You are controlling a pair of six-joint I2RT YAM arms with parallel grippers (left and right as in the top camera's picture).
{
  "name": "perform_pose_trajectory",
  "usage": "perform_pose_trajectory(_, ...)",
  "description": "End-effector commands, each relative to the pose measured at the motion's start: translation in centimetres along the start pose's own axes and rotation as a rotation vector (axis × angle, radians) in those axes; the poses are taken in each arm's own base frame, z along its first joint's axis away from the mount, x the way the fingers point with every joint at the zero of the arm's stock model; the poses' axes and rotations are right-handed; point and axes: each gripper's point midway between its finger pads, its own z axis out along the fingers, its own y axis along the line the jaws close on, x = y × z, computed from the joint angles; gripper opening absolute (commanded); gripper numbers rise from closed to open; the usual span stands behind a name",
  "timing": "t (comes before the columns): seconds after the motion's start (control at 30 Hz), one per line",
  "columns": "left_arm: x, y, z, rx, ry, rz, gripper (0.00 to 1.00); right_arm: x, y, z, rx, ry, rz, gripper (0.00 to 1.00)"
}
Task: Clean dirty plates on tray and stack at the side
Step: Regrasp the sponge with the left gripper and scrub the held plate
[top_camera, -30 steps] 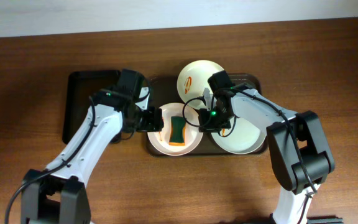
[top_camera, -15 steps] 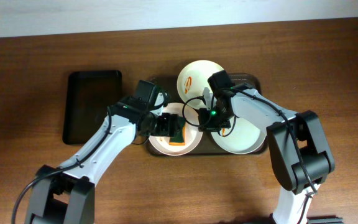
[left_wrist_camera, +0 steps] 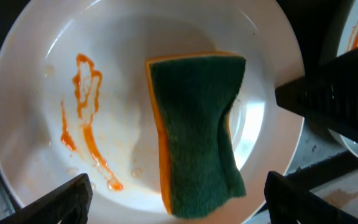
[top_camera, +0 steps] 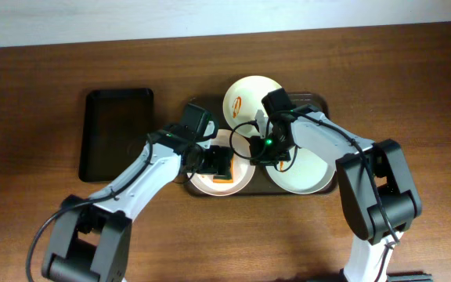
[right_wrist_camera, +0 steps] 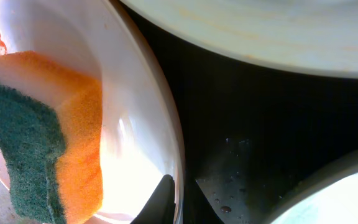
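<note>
Three white plates lie on the dark brown tray. The front-left plate carries orange-red streaks and a green and orange sponge. My left gripper hovers open just above this plate, its fingers either side of the sponge. My right gripper is shut on that plate's right rim. The back plate has an orange smear. The right plate lies partly under my right arm.
A smaller black tray lies empty on the wooden table, left of the brown tray. In the right wrist view the sponge sits left of the pinched rim, with wet dark tray floor between the plates.
My left arm has swung right, from beside the black tray to over the front-left plate and the sponge. The right arm and the plates have not moved.
</note>
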Motion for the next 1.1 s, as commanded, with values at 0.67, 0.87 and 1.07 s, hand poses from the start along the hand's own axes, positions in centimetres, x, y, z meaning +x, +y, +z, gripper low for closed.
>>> perform_pose_trajectory(0.67, -0.3, -1.3, 4.3, -0.062, -0.034, 0.078, 0.2, 0.3, -0.3, 0.5, -0.004, 0.017, 0.002, 0.08)
perform_pose_trajectory(0.87, 0.2, 0.5, 5.8, -0.141, -0.013, 0.071, 0.11, 0.3, -0.3, 0.5, -0.004, 0.018, 0.002, 0.09)
perform_pose_trajectory(1.07, 0.7, 6.9, 6.6, -0.476, -0.015, 0.077, 0.0, 0.6, -0.4, 0.5, 0.005, 0.026, 0.004, 0.09)
